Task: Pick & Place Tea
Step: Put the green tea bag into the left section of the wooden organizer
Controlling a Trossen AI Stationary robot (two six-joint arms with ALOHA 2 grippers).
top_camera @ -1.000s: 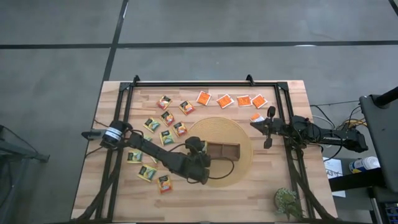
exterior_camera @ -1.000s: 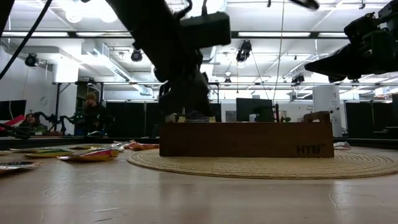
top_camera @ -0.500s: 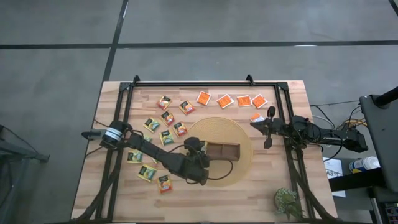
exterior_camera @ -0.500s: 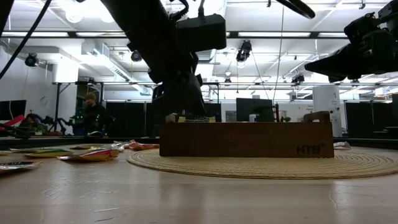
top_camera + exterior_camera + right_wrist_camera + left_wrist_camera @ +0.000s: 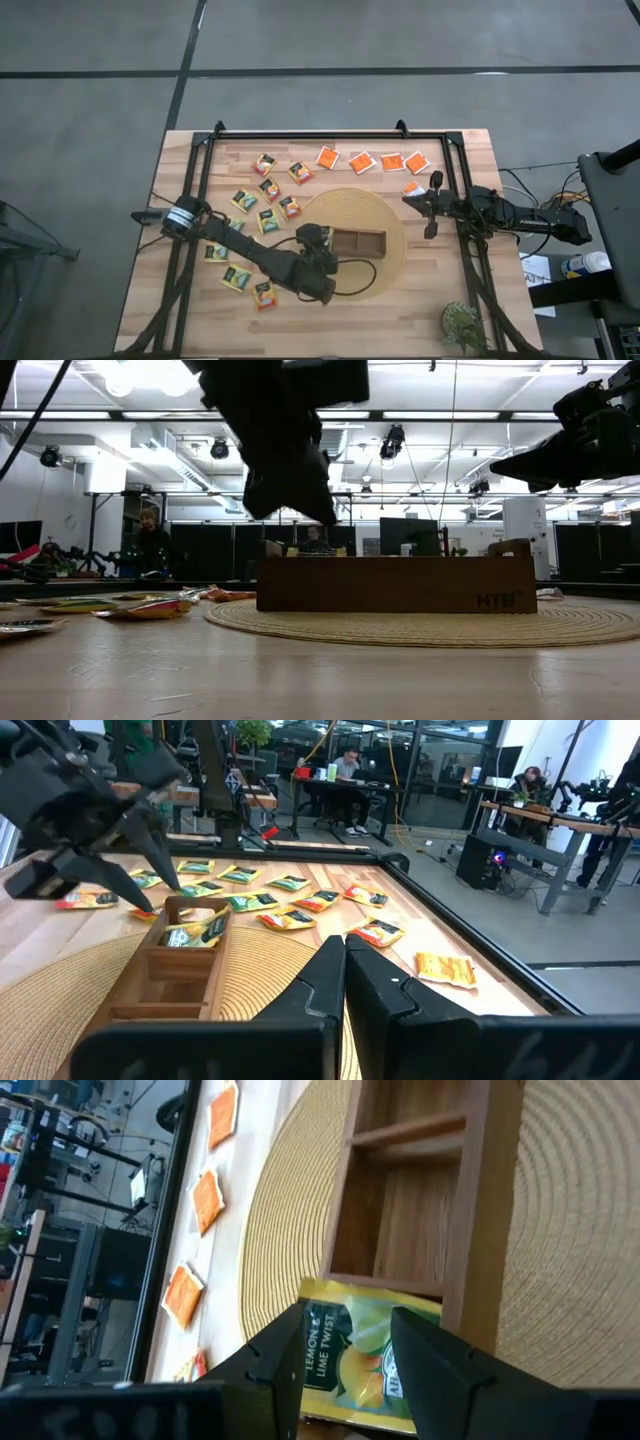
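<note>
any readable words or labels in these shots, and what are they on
"LEMON & LIME TWIST": green-and-yellow sachet lying in the wooden tray end compartment.
"HTB": burned into the tray's side, low view.
Print on the other sachets: too small to read.

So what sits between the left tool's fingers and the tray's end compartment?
Nothing: in the left wrist view the left tool hangs open above a green-and-yellow sachet lying in the end compartment of the wooden tray, bare air between.
</note>
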